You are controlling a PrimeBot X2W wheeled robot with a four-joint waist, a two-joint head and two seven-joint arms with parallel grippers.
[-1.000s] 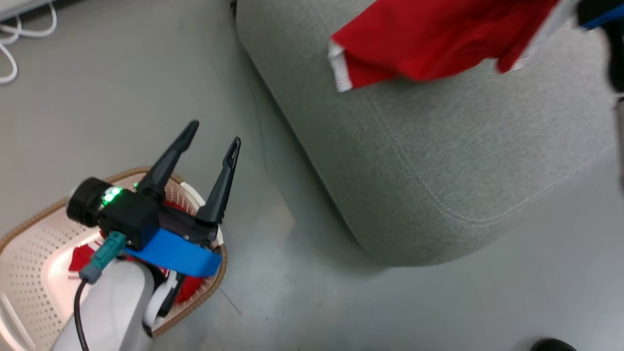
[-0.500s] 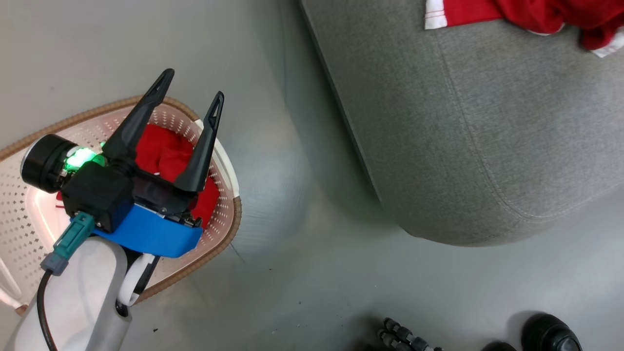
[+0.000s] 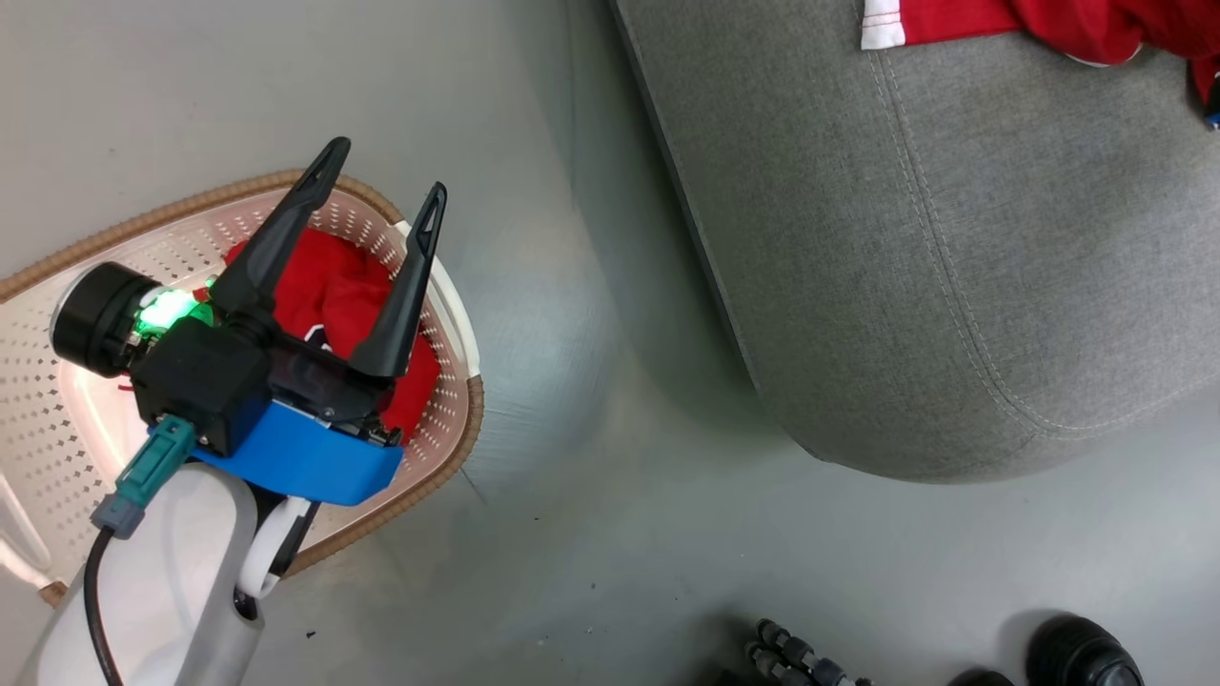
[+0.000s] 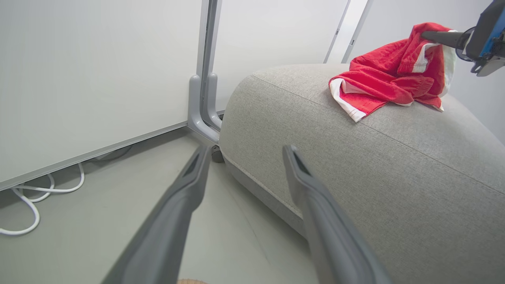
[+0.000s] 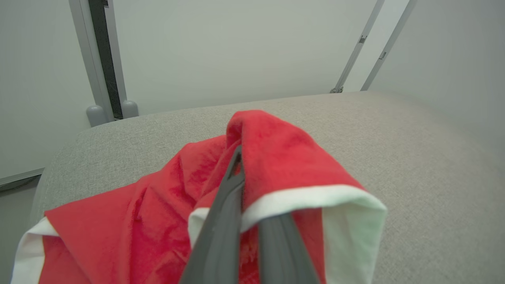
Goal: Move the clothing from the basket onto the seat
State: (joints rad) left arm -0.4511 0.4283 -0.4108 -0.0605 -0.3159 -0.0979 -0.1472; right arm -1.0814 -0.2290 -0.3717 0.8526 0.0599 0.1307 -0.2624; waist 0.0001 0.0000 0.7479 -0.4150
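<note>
Right gripper (image 5: 238, 161) clamped on a red garment (image 5: 276, 157) atop the seat (image 3: 953, 286)!
Its fingers (image 5: 221, 228) pinched one white-trimmed fold up, the rest lying on the seat. Left gripper (image 3: 385, 171) hung spread wide, holding nothing, over the basket (image 3: 191, 205) on the floor (image 3: 591, 476) beside the seat; a second garment (image 3: 334, 286) sat crumpled inside.

Left gripper (image 3: 386, 167): head view, lower left; fingers spread wide, pale forearm (image 3: 162, 591) beneath. Right gripper (image 5: 238, 157): right wrist view, bottom centre; fingers pinched on clothing (image 5: 284, 157).

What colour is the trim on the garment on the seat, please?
White, on red garment; clearest in left wrist view.
</note>
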